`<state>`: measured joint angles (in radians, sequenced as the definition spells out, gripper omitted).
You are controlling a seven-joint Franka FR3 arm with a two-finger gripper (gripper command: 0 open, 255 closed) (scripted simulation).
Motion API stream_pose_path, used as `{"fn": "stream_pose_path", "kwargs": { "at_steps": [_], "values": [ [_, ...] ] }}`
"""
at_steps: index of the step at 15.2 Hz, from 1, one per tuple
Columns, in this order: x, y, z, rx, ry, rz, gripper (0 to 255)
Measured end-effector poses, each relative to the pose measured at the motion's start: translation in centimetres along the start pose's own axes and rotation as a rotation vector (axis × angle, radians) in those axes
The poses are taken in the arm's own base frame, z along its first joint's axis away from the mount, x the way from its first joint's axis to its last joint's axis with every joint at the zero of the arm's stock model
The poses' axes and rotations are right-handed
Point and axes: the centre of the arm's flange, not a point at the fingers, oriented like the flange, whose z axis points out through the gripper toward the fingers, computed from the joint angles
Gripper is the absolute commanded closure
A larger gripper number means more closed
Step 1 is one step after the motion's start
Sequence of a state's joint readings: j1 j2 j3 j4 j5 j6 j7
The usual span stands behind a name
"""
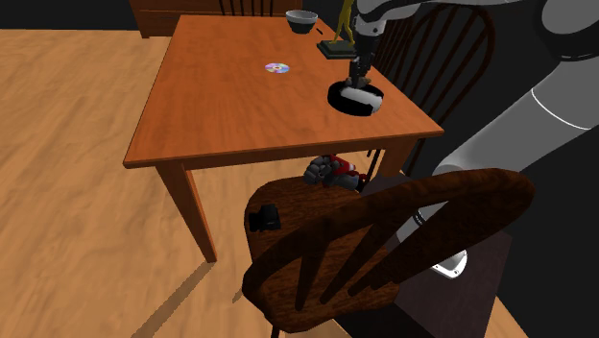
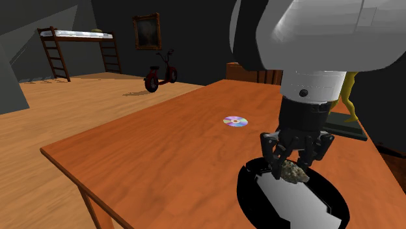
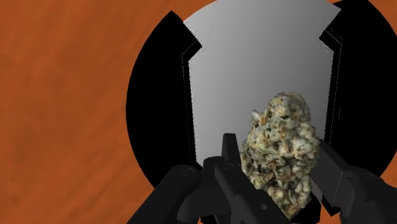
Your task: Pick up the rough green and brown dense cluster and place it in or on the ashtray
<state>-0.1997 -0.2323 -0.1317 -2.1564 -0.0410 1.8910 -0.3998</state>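
The gripper (image 2: 297, 162) hangs low over the near corner of the wooden bench (image 2: 162, 149), right above the ashtray (image 2: 247, 190), a round black dish with a grey floor. Its black fingers (image 3: 227, 170) are clamped on the cluster (image 3: 284, 147), a rough lump speckled pale green and brown. One finger presses each side, and the lump's knobbly end pokes out past the tips. From across the bench the cluster looks to be just over the grey floor, within the black rim; I can't tell if it touches. A shiny disc (image 2: 235, 121) lies flat on the bench, well apart from the dish. In the shoulder view a pale bowl (image 1: 301, 19) stands at the far edge, and a dark wooden chair (image 1: 384, 245) stands near the stand.
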Motion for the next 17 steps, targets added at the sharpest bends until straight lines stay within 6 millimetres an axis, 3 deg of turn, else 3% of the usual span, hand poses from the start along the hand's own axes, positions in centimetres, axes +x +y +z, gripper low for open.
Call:
{"fn": "stream_pose_path", "kwargs": {
  "at_steps": [3,10,11,17],
  "values": [
    [0.1,0.1,1.7,0.0,0.0,0.0,255],
    [0.1,0.1,2.0,0.0,0.001,0.0,255],
    [0.1,0.1,2.0,0.0,0.001,0.0,0],
    [0.1,0.1,2.0,0.0,0.001,0.0,0]
  ]
}}
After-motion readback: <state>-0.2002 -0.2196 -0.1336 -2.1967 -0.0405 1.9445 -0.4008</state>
